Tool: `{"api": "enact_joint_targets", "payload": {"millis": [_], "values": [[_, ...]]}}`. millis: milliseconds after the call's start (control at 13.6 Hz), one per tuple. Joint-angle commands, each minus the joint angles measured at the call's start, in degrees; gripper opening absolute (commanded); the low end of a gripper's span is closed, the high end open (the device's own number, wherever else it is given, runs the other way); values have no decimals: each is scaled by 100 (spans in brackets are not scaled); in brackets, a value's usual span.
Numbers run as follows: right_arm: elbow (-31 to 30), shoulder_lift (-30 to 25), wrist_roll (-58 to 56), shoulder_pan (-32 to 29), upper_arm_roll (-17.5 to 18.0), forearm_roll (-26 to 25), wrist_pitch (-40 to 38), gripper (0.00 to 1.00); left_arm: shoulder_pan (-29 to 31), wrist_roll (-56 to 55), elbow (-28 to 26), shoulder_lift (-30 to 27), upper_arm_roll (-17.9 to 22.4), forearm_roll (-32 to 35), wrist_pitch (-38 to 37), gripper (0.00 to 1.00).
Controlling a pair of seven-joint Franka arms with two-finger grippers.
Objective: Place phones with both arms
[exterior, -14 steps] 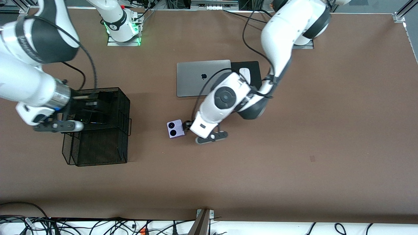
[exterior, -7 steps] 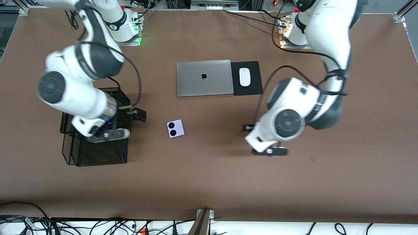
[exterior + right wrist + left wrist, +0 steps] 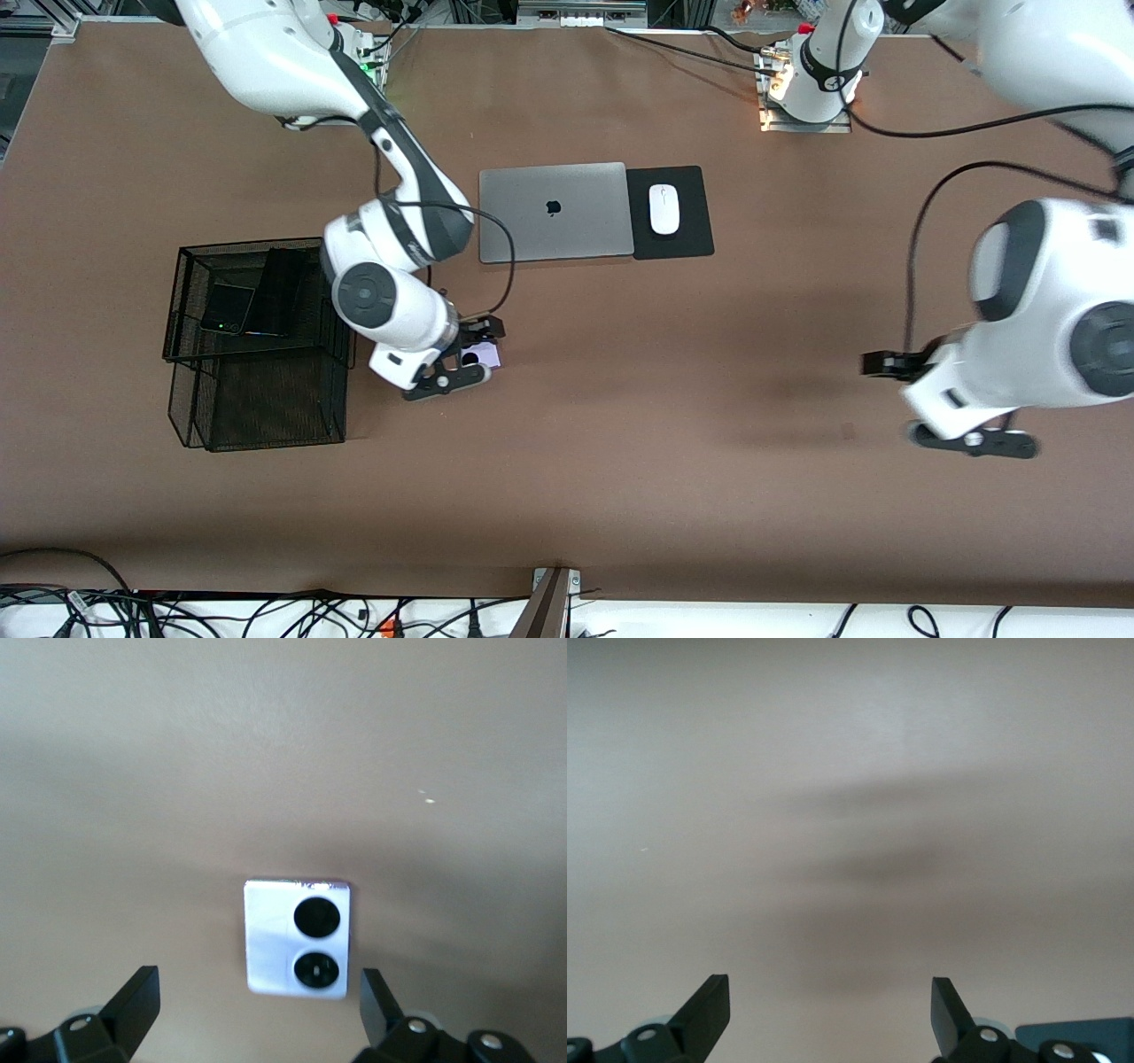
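Observation:
The lavender phone (image 3: 485, 357), square with two black circles, lies on the brown table, mostly covered by my right hand. My right gripper (image 3: 484, 340) hangs over it, open and empty. In the right wrist view the lavender phone (image 3: 297, 939) lies flat just ahead of my right gripper (image 3: 257, 1008), apart from both fingers. The square black folded phone (image 3: 228, 308) and the longer black slab (image 3: 277, 291) lie in the black mesh basket (image 3: 257, 416). My left gripper (image 3: 883, 363) is open and empty over bare table toward the left arm's end. It also shows in the left wrist view (image 3: 830, 1014).
A closed silver laptop (image 3: 553, 211) and a white mouse (image 3: 664, 208) on a black pad (image 3: 693, 237) lie farther from the front camera than the lavender phone. The basket stands toward the right arm's end of the table.
My right arm left the basket and swung over the lavender phone. My left arm pulled away from that phone toward its own end of the table. The phone did not move.

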Motion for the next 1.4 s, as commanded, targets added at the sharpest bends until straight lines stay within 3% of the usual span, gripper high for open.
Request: {"api": "enact_joint_targets", "payload": {"millis": [0,221,515,1323], "values": [[-359,54,-338,-10,-31,-144,458,100,137,71,-992,-879,-102,37,52,100],[-535,72,-356,-1,-40,-372,477,100,347,62,-1632,-1547,-110,-295,183,100],[-579,160,-286,8,-31,-364,722,100,524,89,-3109,-2725,-111,-595,1052,100],[-799,371,-268,69,-31,-364,1443,100,620,106,-4113,-3675,-111,-762,1616,100]]}}
